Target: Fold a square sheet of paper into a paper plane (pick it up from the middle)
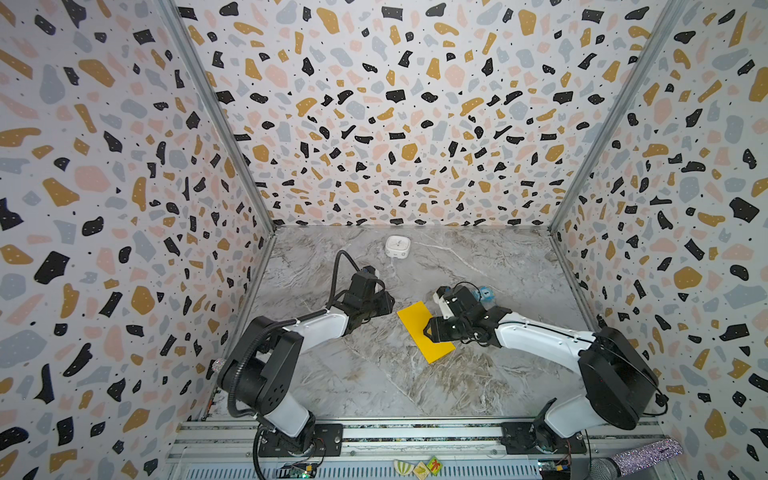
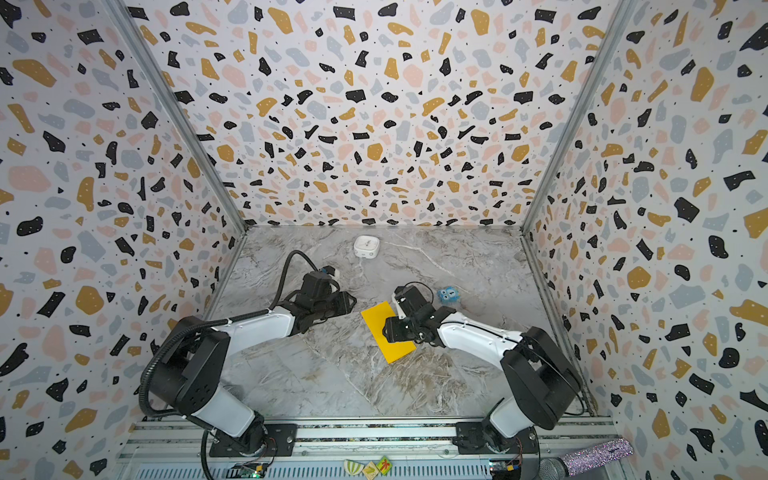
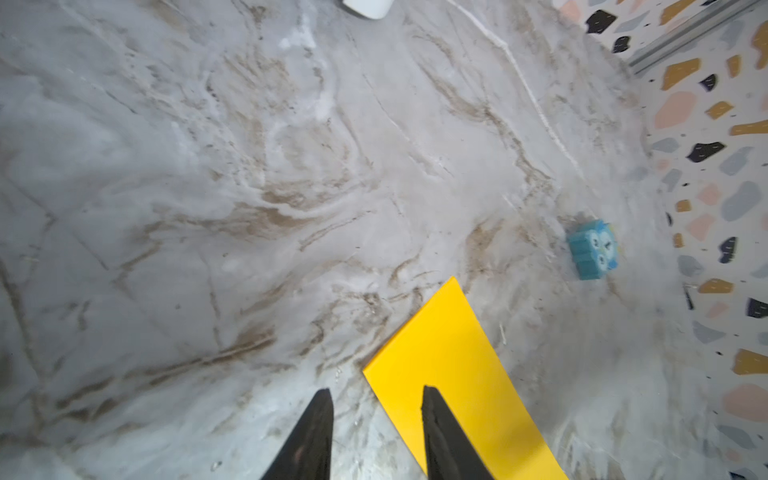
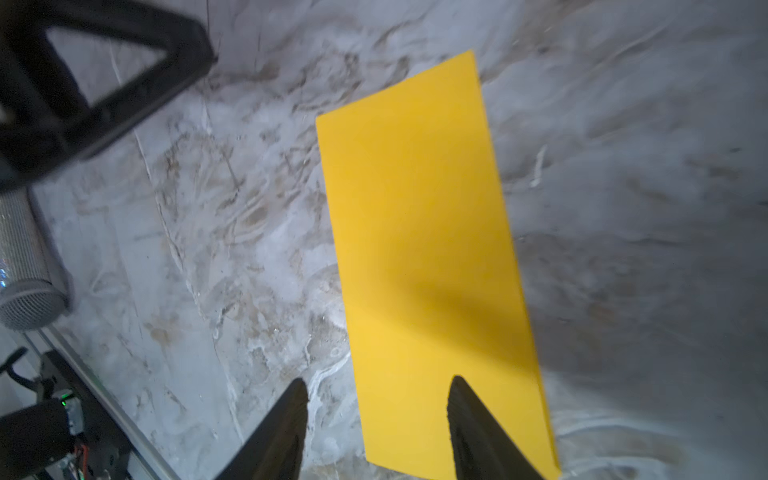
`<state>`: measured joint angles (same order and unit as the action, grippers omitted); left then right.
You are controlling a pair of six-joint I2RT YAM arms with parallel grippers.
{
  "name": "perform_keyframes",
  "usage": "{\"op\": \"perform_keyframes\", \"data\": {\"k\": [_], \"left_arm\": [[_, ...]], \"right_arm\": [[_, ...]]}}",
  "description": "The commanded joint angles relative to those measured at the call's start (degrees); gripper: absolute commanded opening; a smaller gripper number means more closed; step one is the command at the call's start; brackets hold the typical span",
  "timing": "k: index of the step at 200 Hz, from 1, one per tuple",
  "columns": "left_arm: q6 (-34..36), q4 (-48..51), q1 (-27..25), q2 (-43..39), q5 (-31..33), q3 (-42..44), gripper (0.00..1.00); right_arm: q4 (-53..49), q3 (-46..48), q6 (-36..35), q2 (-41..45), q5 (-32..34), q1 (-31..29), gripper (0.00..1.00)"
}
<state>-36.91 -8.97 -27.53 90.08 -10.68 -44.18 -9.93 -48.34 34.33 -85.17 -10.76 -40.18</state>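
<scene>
Paper, the folded yellow sheet (image 1: 422, 332), is lying mid-frame on the bench (image 1: 374, 382), long axis running upper left to lower right. Our right tool (image 4: 378, 384) is hovering open over its right edge; our left tool (image 3: 376, 395), also open, by its upper-left corner.

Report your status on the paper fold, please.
Left gripper open, right gripper open, both empty. Yellow-orange paper sheet lies flat, a rectangle. Small blue cube with eyes sits apart.

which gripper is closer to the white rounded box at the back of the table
Left. The left gripper is a little in front of the white rounded box, jaws apart; the right gripper is farther forward, above the folded yellow-orange paper.
</scene>
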Motion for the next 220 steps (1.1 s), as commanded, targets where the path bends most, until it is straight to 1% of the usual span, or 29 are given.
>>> {"op": "perform_keyframes", "data": {"k": [1, 21, 37, 41, 52, 84, 96, 108, 132, 167, 181, 202, 220], "left_arm": [[-5.29, -4.35, -1.72, -0.59, -3.76, 4.01, 0.46], [-6.9, -5.05, -3.91, -0.41, -4.1, 5.22, 0.54], [-7.82, -5.0, -5.26, 0.45, -4.0, 5.48, 0.58], [-7.96, -6.78, -5.52, 0.8, -3.99, 5.51, 0.59], [-8.35, -7.17, -6.07, 1.95, -3.86, 5.18, 0.6], [-7.73, -7.39, -6.55, 5.79, -4.7, 2.88, 0.6], [-5.61, -5.85, -6.45, 7.54, -4.54, 1.09, 0.59], [-3.18, -1.41, -6.4, 9.45, -2.83, -1.54, 0.58], [-0.71, 0.09, -6.31, 12.46, -2.89, -4.81, 0.57], [2.48, 4.2, -5.18, 17.55, -3.61, -11.78, 0.56], [2.71, 4.71, -4.27, 19.59, -5.89, -14.3, 0.56], [2.78, 5.2, -3.85, 20.25, -7.14, -16.25, 0.56], [3.11, 6.36, -3.85, 17.95, -6.5, -16.32, 0.56]], "right_arm": [[-1.17, 2.97, -0.88, 0.53, -0.73, 3.45, 0.6], [-1.56, 4.74, -2.05, 0.83, -2.05, 5.12, 0.66], [-1.49, 5.97, -2.51, 1.18, -2.58, 5.59, 0.69], [-1.49, 6.32, -2.59, 1.15, -2.69, 5.59, 0.7], [-1.35, 6.91, -2.77, 1.08, -3.7, 5.83, 0.7], [-0.92, 8.08, -2.85, -0.06, -6.11, 6.01, 0.69], [-0.48, 8.41, -2.86, -0.66, -7.0, 6.0, 0.68], [-0.14, 8.61, -2.8, -1.08, -7.93, 5.97, 0.67], [2.13, 9.51, -1.83, -1.66, -11.31, 5.95, 0.64], [8.96, 11.78, 2.68, -1.72, -17.75, 5.97, 0.61], [12.27, 12.6, 5.22, -1.74, -19.9, 5.96, 0.6], [14.59, 13.38, 8.05, -1.12, -19.97, 6.08, 0.58], [15.38, 14.63, 9.68, 0.77, -19.54, 6.61, 0.58]]}}
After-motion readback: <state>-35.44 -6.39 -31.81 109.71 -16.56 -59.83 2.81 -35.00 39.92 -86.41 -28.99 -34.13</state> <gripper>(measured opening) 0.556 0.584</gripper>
